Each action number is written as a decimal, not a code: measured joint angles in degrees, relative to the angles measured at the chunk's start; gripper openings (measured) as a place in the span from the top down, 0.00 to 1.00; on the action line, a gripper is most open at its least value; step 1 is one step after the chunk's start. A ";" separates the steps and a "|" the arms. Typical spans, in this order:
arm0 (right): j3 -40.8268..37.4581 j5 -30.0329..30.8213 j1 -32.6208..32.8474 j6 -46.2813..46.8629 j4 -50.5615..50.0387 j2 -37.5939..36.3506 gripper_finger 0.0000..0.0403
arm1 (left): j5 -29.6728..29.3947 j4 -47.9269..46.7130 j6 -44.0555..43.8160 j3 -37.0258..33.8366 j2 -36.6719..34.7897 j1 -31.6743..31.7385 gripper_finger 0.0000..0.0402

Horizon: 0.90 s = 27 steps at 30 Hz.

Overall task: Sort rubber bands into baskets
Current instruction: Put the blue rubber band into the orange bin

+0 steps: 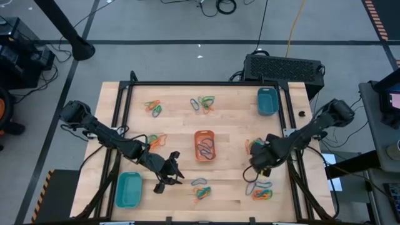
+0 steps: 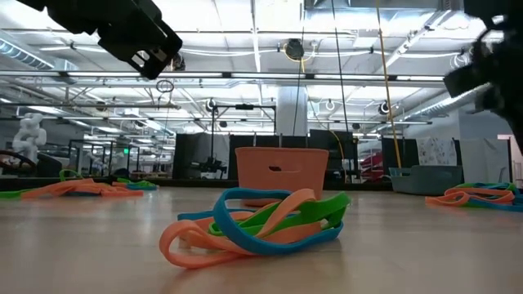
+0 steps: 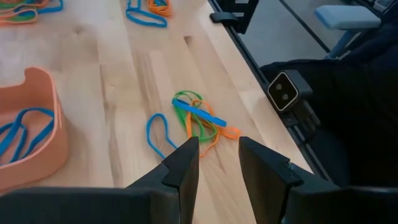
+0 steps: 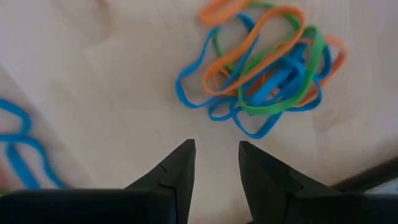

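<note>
Both grippers, left gripper point(image 1: 177, 174) and right gripper point(image 1: 250, 173), hover parted and empty. Three plastic baskets: orange rounded basket point(image 1: 204, 145) holding blue loops, two teal baskets point(image 1: 129, 189). Six tangled rubber band clusters point(image 1: 201, 192) lie scattered.

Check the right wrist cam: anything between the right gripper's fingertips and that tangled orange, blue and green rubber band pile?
Nothing: between the right gripper and the tangled rubber band pile the right wrist view shows only bare light wooden tabletop.

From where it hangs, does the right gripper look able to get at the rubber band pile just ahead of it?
Probably yes: the right gripper is open and empty, the tangled pile of rubber bands lies on bare wooden table ahead, and nothing sits between them.
</note>
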 joint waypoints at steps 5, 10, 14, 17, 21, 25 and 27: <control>-7.54 -0.75 -0.32 -5.24 6.54 -2.64 0.71 | -0.54 0.02 0.02 0.00 0.00 -0.07 0.70; -9.97 2.01 -0.39 -6.67 7.12 -2.65 0.71 | -0.87 0.00 0.09 -0.04 0.00 -0.07 0.70; -10.10 4.53 -0.41 -7.89 7.23 -2.63 0.71 | -0.87 -0.10 0.11 -0.04 0.00 -0.07 0.70; -10.10 5.20 -0.59 -8.70 7.45 -2.63 0.71 | -0.87 -0.22 0.09 -0.04 0.00 -0.06 0.70; -10.10 5.13 -1.29 -9.88 7.45 -2.63 0.71 | -0.87 -0.35 0.08 -0.04 0.00 -0.05 0.70; -11.66 5.00 -2.55 -10.38 9.94 -2.63 0.71 | -0.87 -0.41 0.02 -0.04 0.00 -0.05 0.70; -13.00 3.99 -2.93 -10.50 12.33 -2.63 0.71 | -0.87 -0.42 0.00 -0.04 0.00 -0.05 0.70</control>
